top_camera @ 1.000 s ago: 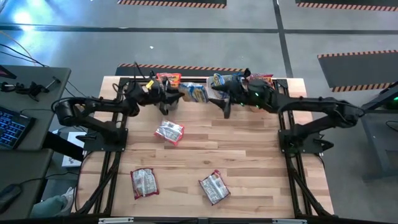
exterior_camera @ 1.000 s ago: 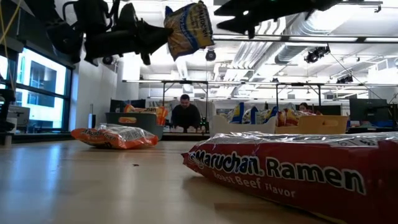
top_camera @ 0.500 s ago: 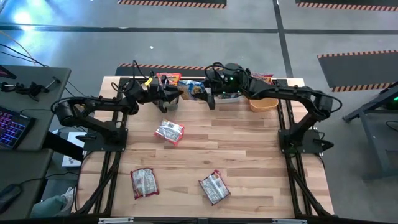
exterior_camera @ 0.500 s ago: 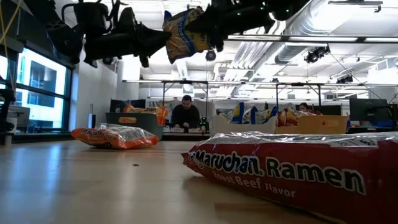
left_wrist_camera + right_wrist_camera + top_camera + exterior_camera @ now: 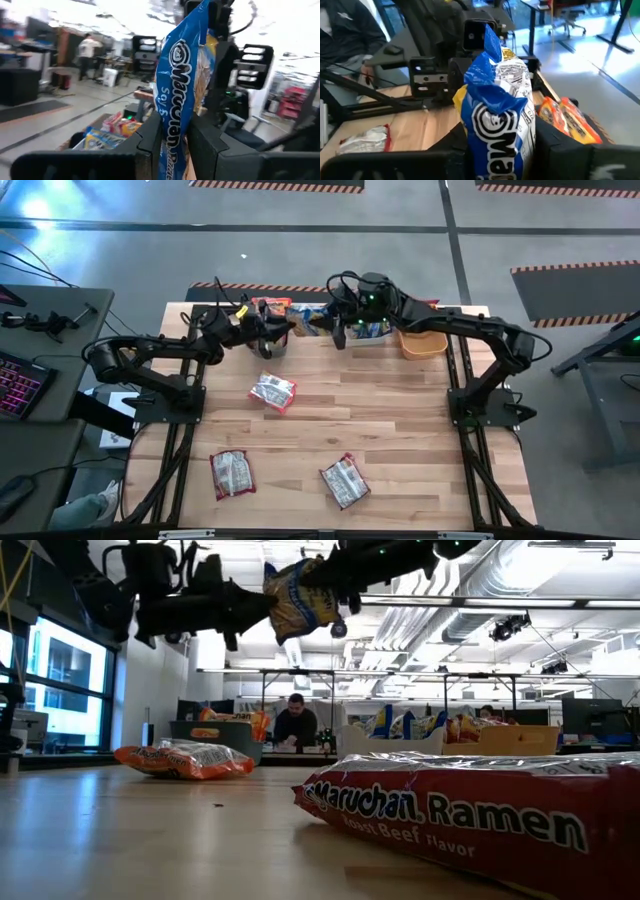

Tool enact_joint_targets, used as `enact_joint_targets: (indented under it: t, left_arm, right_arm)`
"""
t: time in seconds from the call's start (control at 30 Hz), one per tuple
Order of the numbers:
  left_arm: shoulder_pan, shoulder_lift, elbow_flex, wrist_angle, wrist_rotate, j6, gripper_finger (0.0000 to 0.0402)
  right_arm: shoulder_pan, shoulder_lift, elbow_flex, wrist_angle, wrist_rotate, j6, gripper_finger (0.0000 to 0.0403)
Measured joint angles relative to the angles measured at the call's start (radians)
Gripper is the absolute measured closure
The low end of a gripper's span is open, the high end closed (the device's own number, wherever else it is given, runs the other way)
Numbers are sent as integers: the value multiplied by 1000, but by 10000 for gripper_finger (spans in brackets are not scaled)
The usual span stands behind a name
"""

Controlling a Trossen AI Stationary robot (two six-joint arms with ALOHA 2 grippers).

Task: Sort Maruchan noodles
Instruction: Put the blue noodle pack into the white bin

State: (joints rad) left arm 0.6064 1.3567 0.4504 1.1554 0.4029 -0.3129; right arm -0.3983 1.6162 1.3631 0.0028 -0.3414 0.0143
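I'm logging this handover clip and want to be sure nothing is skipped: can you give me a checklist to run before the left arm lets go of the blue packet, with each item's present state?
1. Left gripper clamps the blue packet: ok, its jaws pinch one end in the left wrist view.
2. Right gripper has hold of the same packet: ok, the jaws sit against both faces in the right wrist view; firmness of grip cannot tell.
3. Packet is clear of the table: ok, it hangs high in the low view.
4. Packet undamaged: cannot tell; it is crumpled between the grippers.
5. Bins at the far edge reachable: ok, right beside the right gripper.
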Motion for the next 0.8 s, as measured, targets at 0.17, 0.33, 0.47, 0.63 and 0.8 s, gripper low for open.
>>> enact_joint_targets:
  t: [0.17, 0.33, 0.47, 0.63, 0.8]
  left_arm:
    - [6, 5, -4, -132, -109, 61, 314]
    - [33, 1, -3, -172, -174, 124, 290]
    - [62, 1, -3, -176, -175, 148, 285]
    - [84, 1, -3, -176, -175, 167, 291]
    - [95, 1, -3, -172, -173, 197, 297]
  right_arm:
    - [-27, 0, 120, -172, 110, 8, 306]
    - [-87, 29, 290, -475, 230, 133, 309]
    - [-174, 97, 416, -705, 237, 254, 309]
    - [-254, 209, 481, -885, 186, 327, 309]
    - [-304, 298, 503, -947, 69, 405, 309]
